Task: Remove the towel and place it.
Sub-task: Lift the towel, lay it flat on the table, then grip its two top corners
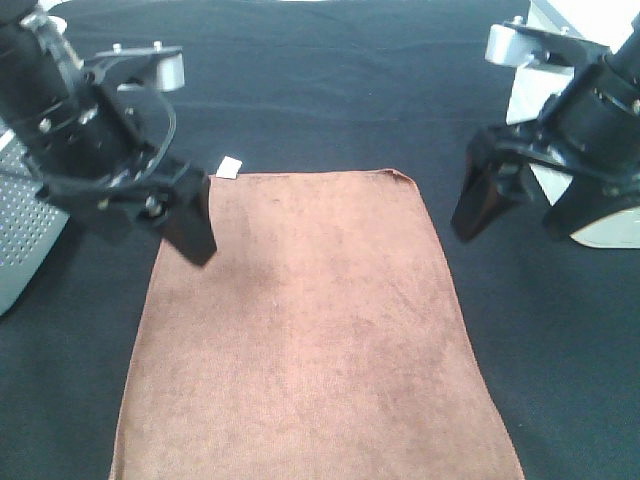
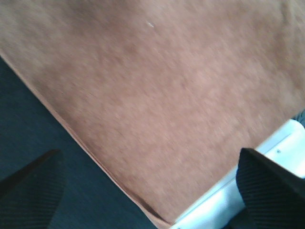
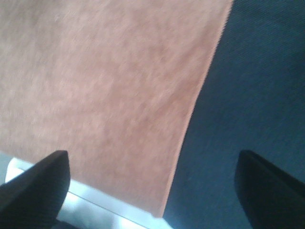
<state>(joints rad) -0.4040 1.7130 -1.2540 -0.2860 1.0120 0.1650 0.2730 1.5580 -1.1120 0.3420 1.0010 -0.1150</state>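
Note:
The brown plush towel [image 1: 310, 330] lies flat on the black table cloth [image 1: 320, 90], and its small white tag [image 1: 230, 167] is at the far left corner. My left gripper [image 1: 150, 220] hovers open and empty over the towel's near left corner. The left wrist view shows the towel [image 2: 167, 95] below the gripper [image 2: 150, 191], with its hem running between the wide-apart fingers. My right gripper [image 1: 515, 210] hovers open and empty over the towel's near right corner. The right wrist view shows the towel [image 3: 95, 81] and its right hem under that gripper [image 3: 152, 188].
A grey perforated box [image 1: 25, 230] stands at the left edge. A white bin stands at the right. In both wrist views a white strip [image 2: 224, 198] [image 3: 95, 202] runs beyond the towel's near hem.

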